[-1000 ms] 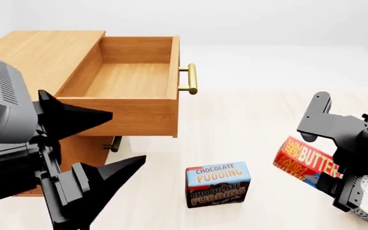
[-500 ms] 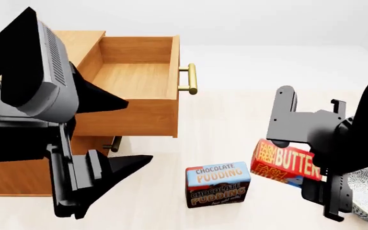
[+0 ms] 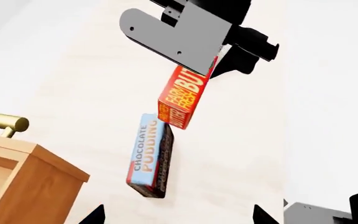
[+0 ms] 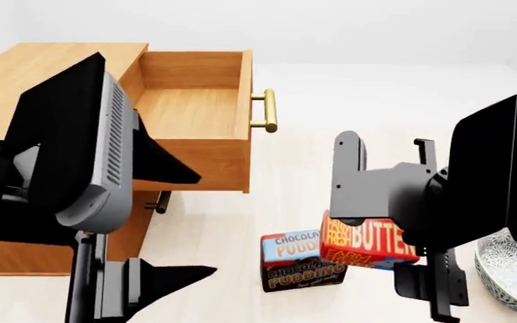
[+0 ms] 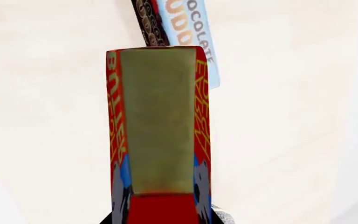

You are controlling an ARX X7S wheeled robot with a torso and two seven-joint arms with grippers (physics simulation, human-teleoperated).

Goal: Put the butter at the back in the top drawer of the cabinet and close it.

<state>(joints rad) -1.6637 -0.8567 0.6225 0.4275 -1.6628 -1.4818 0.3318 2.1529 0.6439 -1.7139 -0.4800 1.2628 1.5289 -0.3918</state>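
From the left wrist, the butter (image 3: 182,95) hangs in the air, clamped by the right gripper (image 3: 191,70), just above the chocolate pudding box (image 3: 150,155) standing on the floor. A corner of the open top drawer (image 3: 24,182) and its brass handle (image 3: 2,123) show near the edge. The left gripper's own fingers barely show here.

From the head, the butter (image 4: 366,241) has travelled left over the last second, from near the patterned plate (image 4: 510,269) to a spot in front of the pudding box (image 4: 301,261), partly covering it. It has risen too, so the carry toward the cabinet (image 4: 34,81) is under way. The top drawer (image 4: 191,111) stands pulled out and empty, well apart from the box. The left gripper (image 4: 164,229) has lifted, its fingers spread wide and holding nothing.

From the right wrist, the butter (image 5: 159,135) fills the frame, pinched at its near end, with the pudding box (image 5: 179,28) beyond. Next comes lifting over the drawer's front wall.
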